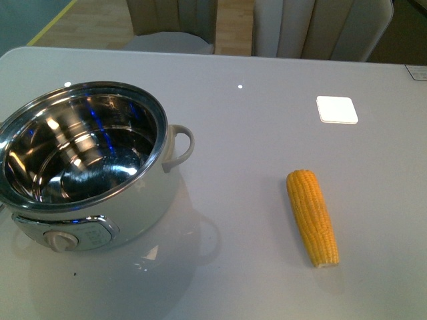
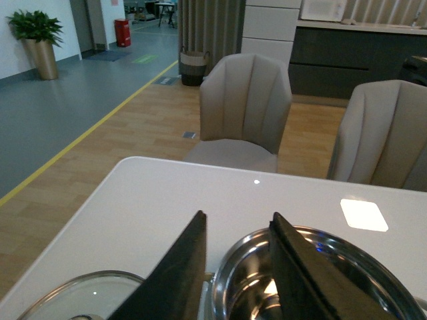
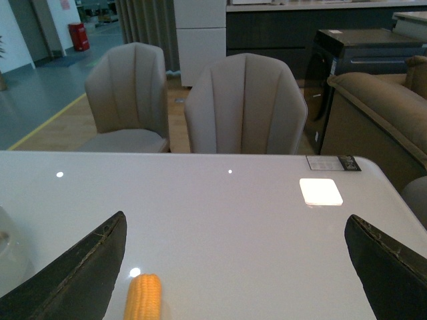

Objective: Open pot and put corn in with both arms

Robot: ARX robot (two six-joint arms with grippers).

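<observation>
With the pot (image 1: 148, 200) open, the wide-spread right tool (image 3: 235, 219) must next lower onto the corn (image 1: 312, 217); the left tool (image 2: 237, 215) is narrow and empty.

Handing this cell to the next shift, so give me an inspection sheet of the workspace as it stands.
Surface: white glossy table, light reflections on it.
Job's things: pot open, steel bowl empty; corn lying on the table, apart from the pot.
Clutter: glass lid on the table beside the pot; small label at a far corner.
Grippers: left gripper open above the pot; right gripper wide open above the corn; both empty.
Cables: nothing seen.
Surroundings: beige chairs beyond the table, wood floor.
</observation>
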